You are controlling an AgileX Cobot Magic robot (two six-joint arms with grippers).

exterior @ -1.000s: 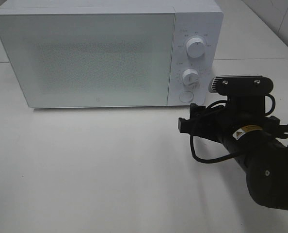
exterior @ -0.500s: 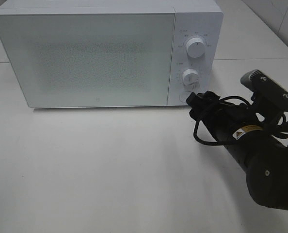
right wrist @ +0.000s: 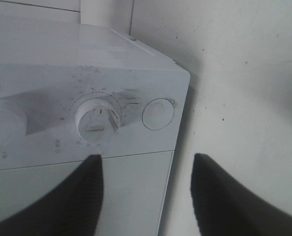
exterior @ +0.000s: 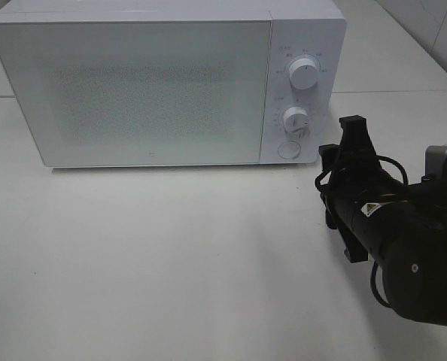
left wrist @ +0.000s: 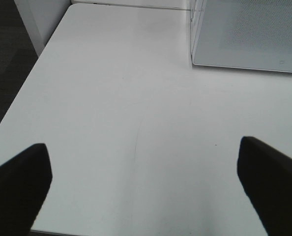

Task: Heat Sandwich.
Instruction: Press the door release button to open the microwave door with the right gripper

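The microwave [exterior: 323,34] is glossy white plastic with a speckled door [exterior: 133,90]; the table [exterior: 171,263] is smooth matt white.

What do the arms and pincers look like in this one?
The right arm is glossy black and rounded, with black cables looped near the wrist, a small warning-triangle label and a grey camera mounted on it. The left pincer and right pincer show dark, tapering fingers.

Count: microwave [exterior: 148,83] ×1, directly ahead of right pincer [exterior: 339,143]. Dials ×2, upper dial [exterior: 304,74] and lower dial [exterior: 295,119], plus round button [exterior: 288,150] ×1, on the panel nearest the pincer. White table [exterior: 171,263] ×1, beneath pincer.
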